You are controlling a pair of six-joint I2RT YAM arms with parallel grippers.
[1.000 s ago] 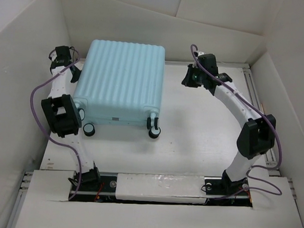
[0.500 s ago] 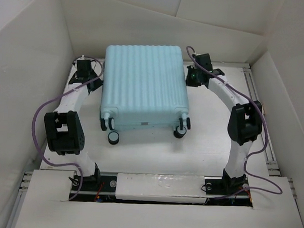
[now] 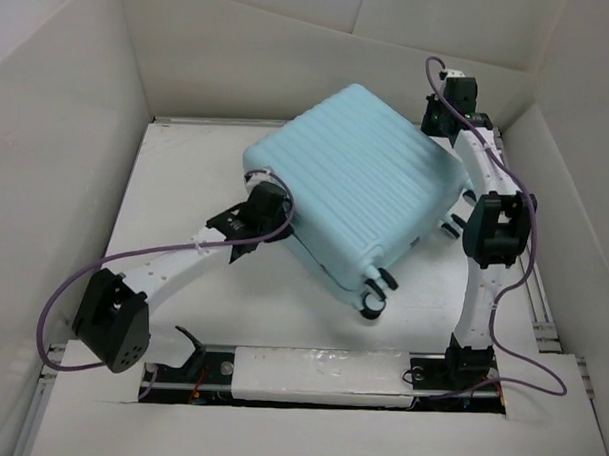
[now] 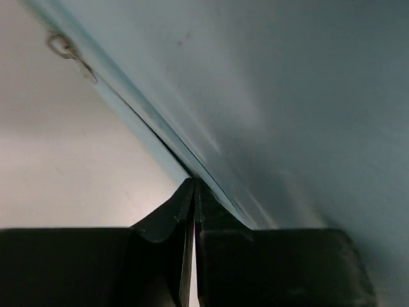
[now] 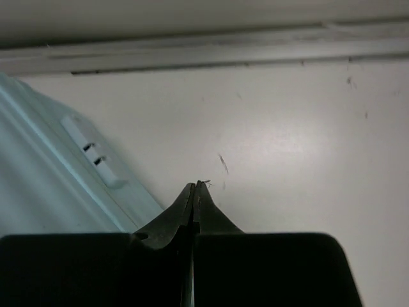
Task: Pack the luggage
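Pressing its two black fingers flat together with nothing between them, the left claw (image 4: 193, 182) has its tips against the side of the luggage (image 4: 287, 96), right where a dark seam (image 4: 160, 137) runs along the pale blue shell. A small metal tab (image 4: 67, 48) hangs farther up that seam, blurred. From above, this claw (image 3: 269, 197) sits at the suitcase's left corner, its white arm reaching in from the near left with a purple cable (image 3: 57, 299) looping off it.

The right claw (image 5: 195, 185) is likewise pressed together and pinches nothing. Its tips point down over bare worktop (image 5: 287, 147), just beside the luggage's edge (image 5: 45, 173); whether they touch the shell cannot be told. On that side of the shell is a pale raised plate (image 5: 89, 150) with two dark slots. In the top view this claw (image 3: 441, 115) is at the suitcase's far right corner, close to the back wall (image 3: 290, 57).

The luggage (image 3: 361, 180) is shut and lies with its ribbed broad face up, turned on a diagonal across the middle and right of the worktop (image 3: 186, 184). Its black-and-white wheels (image 3: 374, 295) point toward the near right, between the two arms. White walls enclose the worktop on the left, back and right.
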